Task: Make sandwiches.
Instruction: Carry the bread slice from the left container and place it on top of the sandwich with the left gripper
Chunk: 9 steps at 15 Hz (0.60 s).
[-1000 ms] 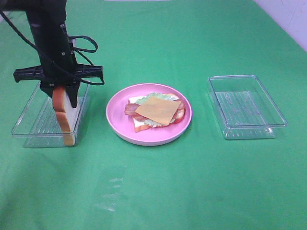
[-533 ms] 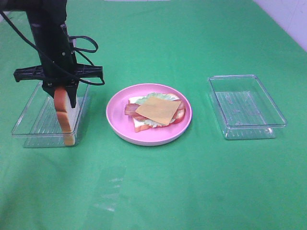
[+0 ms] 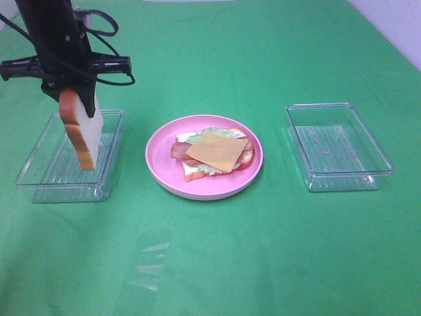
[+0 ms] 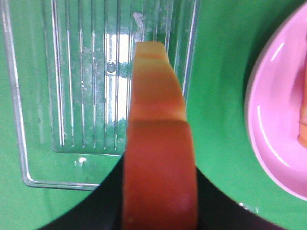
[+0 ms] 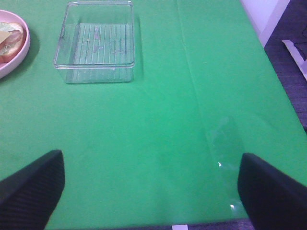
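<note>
My left gripper [image 3: 71,100] is shut on a white bread slice [image 3: 83,135] with orange-brown crust. The slice hangs upright above the left clear tray [image 3: 62,189]. In the left wrist view its crust edge [image 4: 158,139] fills the middle, between the dark fingers. On the pink plate [image 3: 160,168] lies an open sandwich: a bread slice [image 3: 192,172], lettuce [image 3: 205,133], bacon [image 3: 179,150] and a yellow cheese square [image 3: 217,150] on top. My right gripper [image 5: 151,191] stands open over bare cloth, well away from the food.
An empty clear tray [image 3: 337,146] sits right of the plate, and shows in the right wrist view as the tray [image 5: 96,40]. A green cloth covers the table. The table's right edge [image 5: 283,96] drops off beside the right arm.
My left gripper has risen with the bread slice, lifting its lower end out of the left tray and drifting slightly left. Nothing else moved.
</note>
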{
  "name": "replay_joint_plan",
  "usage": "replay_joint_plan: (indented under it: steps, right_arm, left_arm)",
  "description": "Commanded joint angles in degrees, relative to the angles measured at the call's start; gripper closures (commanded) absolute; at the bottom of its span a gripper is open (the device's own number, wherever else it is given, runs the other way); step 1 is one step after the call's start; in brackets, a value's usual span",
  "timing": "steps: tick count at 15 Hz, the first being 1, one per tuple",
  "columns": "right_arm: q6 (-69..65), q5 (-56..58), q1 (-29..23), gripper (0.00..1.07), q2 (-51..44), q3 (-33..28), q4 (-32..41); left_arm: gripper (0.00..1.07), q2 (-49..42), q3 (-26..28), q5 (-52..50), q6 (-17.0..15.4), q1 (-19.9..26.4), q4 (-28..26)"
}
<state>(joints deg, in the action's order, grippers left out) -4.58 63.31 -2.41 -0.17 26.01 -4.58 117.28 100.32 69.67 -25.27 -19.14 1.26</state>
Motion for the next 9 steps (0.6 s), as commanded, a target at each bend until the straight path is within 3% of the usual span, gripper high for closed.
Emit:
replay_joint_plan:
  steps: [1, 2, 4, 7, 9]
  right_arm:
    - [0.46, -0.23, 0.23, 0.12, -1.55, -0.23, 0.0]
    - [0.46, -0.23, 0.23, 0.12, -1.55, -0.23, 0.0]
    - [0.46, -0.23, 0.23, 0.12, -1.55, -0.23, 0.0]
    - [0.46, -0.23, 0.23, 0.12, -1.55, -0.23, 0.0]
    - [0.46, -0.23, 0.23, 0.12, -1.55, -0.23, 0.0]
  left_arm:
    - [1.0, -6.53, 0.17, 5.27, 2.41, 0.11, 0.11]
    - [1.0, -10.43, 1.49, 2.81, 4.81, 0.11, 1.2]
    - [1.0, -11.52, 2.35, -1.03, 5.1, 0.11, 0.97]
    - [1.0, -10.54, 2.46, -5.9, 5.67, 0.11, -5.73]
    - [1.0, -6.42, 2.41, -10.71, 10.89, 0.11, -18.45]
